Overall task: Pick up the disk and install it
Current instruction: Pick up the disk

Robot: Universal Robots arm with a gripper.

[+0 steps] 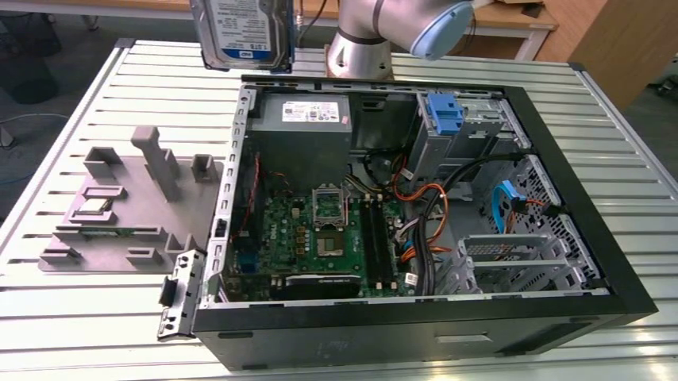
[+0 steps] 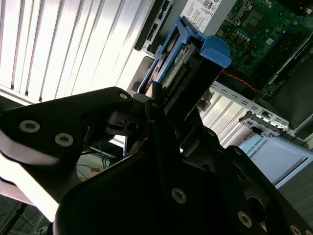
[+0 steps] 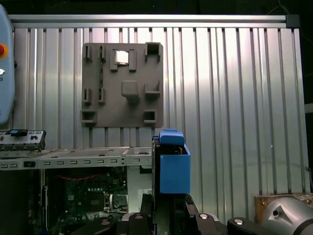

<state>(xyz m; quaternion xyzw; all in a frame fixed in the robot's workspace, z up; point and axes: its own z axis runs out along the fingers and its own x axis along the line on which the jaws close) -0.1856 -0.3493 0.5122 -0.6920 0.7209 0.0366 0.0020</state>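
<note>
The disk (image 1: 241, 32), a silver drive with a blue-and-white label and a blue carrier frame, hangs upright in the air above the table's far edge, just off the open computer case's (image 1: 625, 294) far corner on the exterior view's left. In both wrist views my gripper (image 2: 159, 100) (image 3: 168, 208) is shut on the disk (image 2: 195, 54) (image 3: 173, 166), black fingers (image 2: 146, 110) clamped on its flat sides and its blue end pointing away. Inside the case, a bare blue bracket (image 1: 445, 115) sits in the far drive bay.
The arm's base (image 1: 366, 48) stands behind the case. A grey fixture plate (image 1: 127, 206) with upright holders lies on the slatted table (image 1: 85, 317) at the exterior view's left. The case holds a motherboard (image 1: 317, 230), cables (image 1: 424, 214) and a metal drive cage (image 1: 509, 258).
</note>
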